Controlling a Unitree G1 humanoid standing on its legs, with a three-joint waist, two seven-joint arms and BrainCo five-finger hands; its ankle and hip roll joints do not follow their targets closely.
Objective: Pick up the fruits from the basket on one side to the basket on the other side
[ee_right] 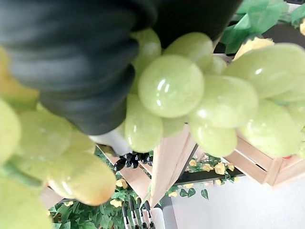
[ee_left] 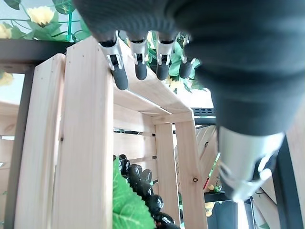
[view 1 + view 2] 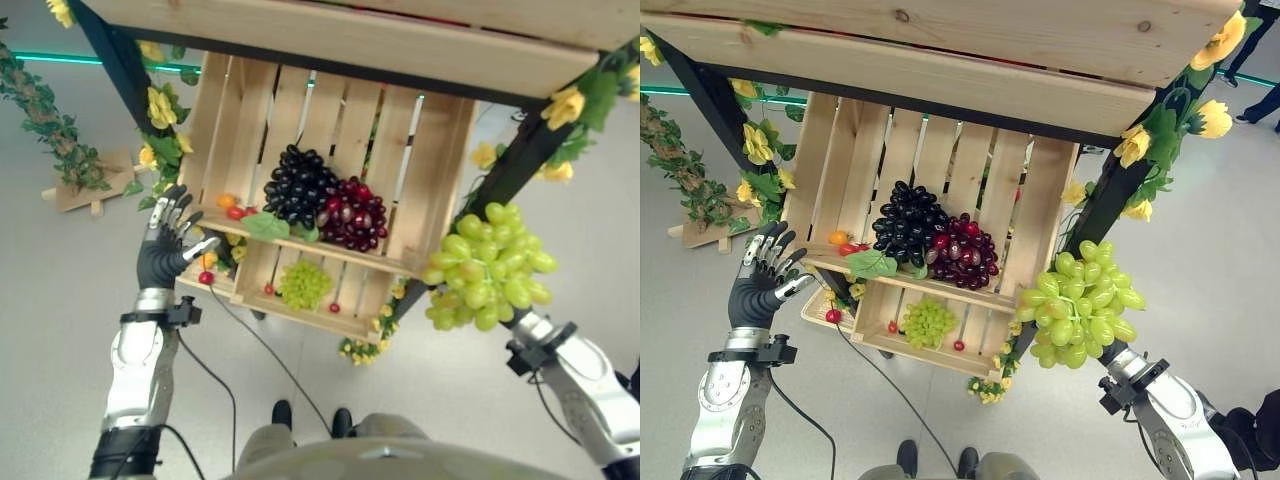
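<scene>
The carrying step is in hand: the right hand (image 1: pixel 81 62), at the lower right of the frame, bears a bunch of smooth, round green grapes (image 3: pixel 487 268) beside the slatted wooden crate (image 3: pixel 440 170); I cannot tell how its fingers sit. The left hand (image 3: pixel 166 243) hovers with fingers spread at the crate's left edge. Next, I judge, the bunch needs lowering into the receiving basket.
</scene>
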